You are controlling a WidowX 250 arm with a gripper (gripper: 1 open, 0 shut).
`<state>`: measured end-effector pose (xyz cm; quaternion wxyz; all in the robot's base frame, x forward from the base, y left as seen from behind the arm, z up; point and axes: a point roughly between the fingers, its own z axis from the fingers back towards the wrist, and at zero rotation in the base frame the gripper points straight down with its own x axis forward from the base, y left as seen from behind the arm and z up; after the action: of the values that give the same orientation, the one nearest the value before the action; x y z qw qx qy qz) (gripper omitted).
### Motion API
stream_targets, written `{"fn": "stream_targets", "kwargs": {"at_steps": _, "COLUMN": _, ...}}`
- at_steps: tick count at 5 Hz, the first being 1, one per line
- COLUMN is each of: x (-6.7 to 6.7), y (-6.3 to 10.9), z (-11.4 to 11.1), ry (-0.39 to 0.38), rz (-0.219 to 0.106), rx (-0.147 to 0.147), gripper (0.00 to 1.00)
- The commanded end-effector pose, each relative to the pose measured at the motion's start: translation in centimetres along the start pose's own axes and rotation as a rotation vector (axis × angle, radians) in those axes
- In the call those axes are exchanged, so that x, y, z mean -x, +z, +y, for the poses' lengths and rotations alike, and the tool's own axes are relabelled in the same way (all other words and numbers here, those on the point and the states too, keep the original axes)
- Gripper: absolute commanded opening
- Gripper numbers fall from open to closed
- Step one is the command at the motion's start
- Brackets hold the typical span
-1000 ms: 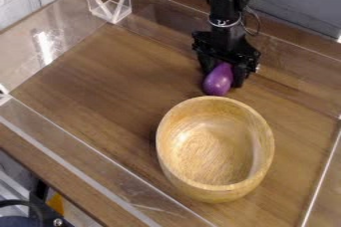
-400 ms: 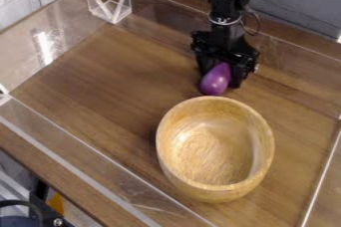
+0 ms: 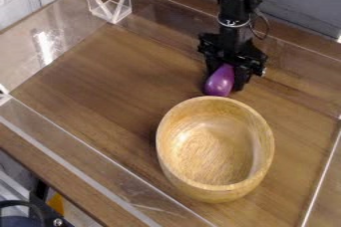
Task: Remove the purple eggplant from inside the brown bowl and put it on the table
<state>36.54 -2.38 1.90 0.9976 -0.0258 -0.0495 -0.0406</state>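
1. The purple toy eggplant (image 3: 220,80) is outside the wooden bowl (image 3: 214,148), just beyond its far rim, apparently on the wood-grain tabletop (image 3: 114,77).
2. It looks light and fairly firm, hardly fragile; its glossy, rounded skin could slip or roll towards the bowl.
3. The best hold is probably across its narrow middle, one finger on each side, rather than at the tapered far end.
4. The black gripper (image 3: 233,65) has its fingers apart, beyond the bowl, its tips at the eggplant's far end. Whether they pinch it or merely overlap it in view, I cannot tell.
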Motion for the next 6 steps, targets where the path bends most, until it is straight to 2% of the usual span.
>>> {"fn": "stream_targets", "kwargs": {"at_steps": 1, "x": 0.6, "y": 0.7, "z": 0.2, "ry": -0.079, "rz": 0.006, "rx": -0.003, "gripper": 0.00}}
{"fn": "stream_targets", "kwargs": {"at_steps": 3, "x": 0.5, "y": 1.1, "z": 2.2, "ry": -0.207, "rz": 0.053, "rx": -0.003, "gripper": 0.00}}
{"fn": "stream_targets", "kwargs": {"at_steps": 5, "x": 0.8, "y": 2.8, "z": 0.6, "ry": -0.203, "rz": 0.095, "rx": -0.005, "gripper": 0.00}}
{"fn": "stream_targets", "kwargs": {"at_steps": 6, "x": 1.1, "y": 3.0, "z": 0.8, "ry": -0.224, "rz": 0.112, "rx": 0.001, "gripper": 0.00}}
